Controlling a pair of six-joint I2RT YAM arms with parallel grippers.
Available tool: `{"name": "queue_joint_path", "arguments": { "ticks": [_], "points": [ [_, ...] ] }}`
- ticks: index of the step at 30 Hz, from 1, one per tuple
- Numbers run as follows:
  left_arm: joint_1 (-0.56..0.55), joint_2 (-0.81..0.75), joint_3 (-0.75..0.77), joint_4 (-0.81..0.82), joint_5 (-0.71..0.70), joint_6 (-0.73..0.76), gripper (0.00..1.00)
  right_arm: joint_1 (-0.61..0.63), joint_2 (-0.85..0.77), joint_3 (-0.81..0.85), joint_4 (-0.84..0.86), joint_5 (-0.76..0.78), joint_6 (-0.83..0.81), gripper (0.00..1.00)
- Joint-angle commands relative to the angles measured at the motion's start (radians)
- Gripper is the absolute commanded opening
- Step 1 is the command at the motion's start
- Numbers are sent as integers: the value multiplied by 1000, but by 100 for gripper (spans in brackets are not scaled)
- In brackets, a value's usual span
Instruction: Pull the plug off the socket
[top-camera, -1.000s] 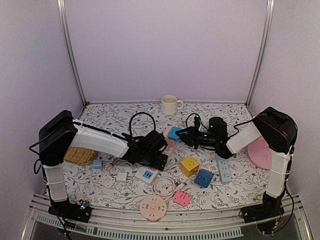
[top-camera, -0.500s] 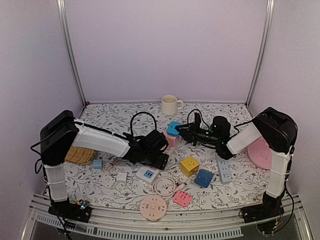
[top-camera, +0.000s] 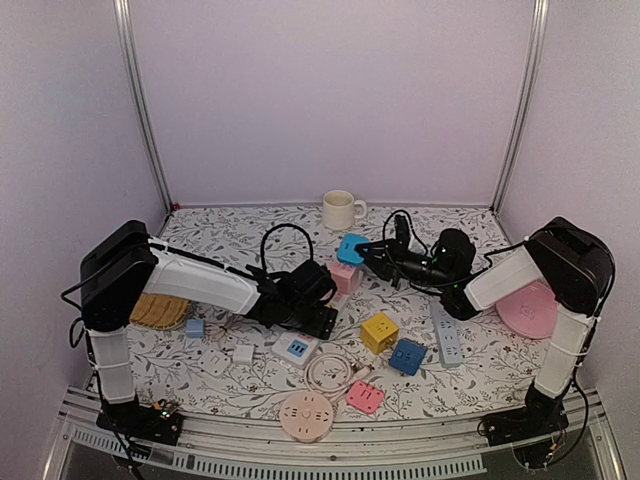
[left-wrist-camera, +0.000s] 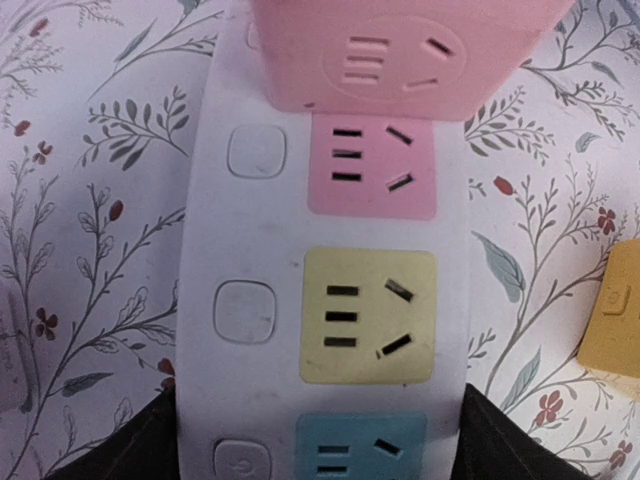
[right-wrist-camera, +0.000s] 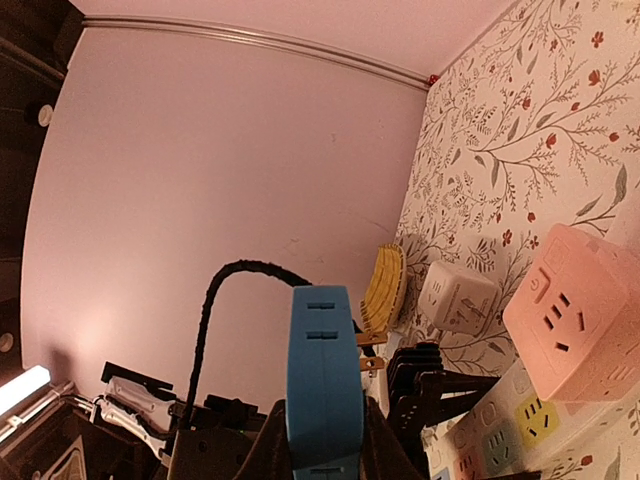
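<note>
The right gripper is clamped on the blue plug, held clear of the table with its prongs exposed. The left gripper pinches the power strip by its sides. Extraction appears complete; only setting down is left.

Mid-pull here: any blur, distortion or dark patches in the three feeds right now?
Top external: even, soft light, sharp, no glare. Left wrist: close on the power strip, crisp; the fingers are featureless dark wedges at the bottom corners. Right wrist: strong fisheye bends the wall line; blue plug sharp, left edge falls into shadow.
</note>
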Motion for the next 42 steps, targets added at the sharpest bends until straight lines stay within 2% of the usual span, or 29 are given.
{"name": "queue_joint_path", "arguments": {
  "ticks": [1,6,13,21,31,37,42],
  "points": [
    [-14,53,-33,-60,19,18,12,-7,-110,-30,-109,46,-116,7],
    [-15,46,-39,-57,19,15,13,-35,-213,-85,-307,120,-249,7],
    [-14,40,-39,-58,20,18,13,-136,-379,-193,-531,220,-385,9],
    [-15,33,-38,-60,20,14,13,-341,-532,-312,-704,277,-474,10],
    [-15,31,-32,-64,35,9,14,-527,-500,-335,-733,229,-536,15],
    [-17,33,-28,-67,38,10,15,-565,-442,-330,-727,208,-558,27],
    [-20,34,-15,-76,40,11,15,-576,-396,-321,-725,205,-567,29]
  ]
}}
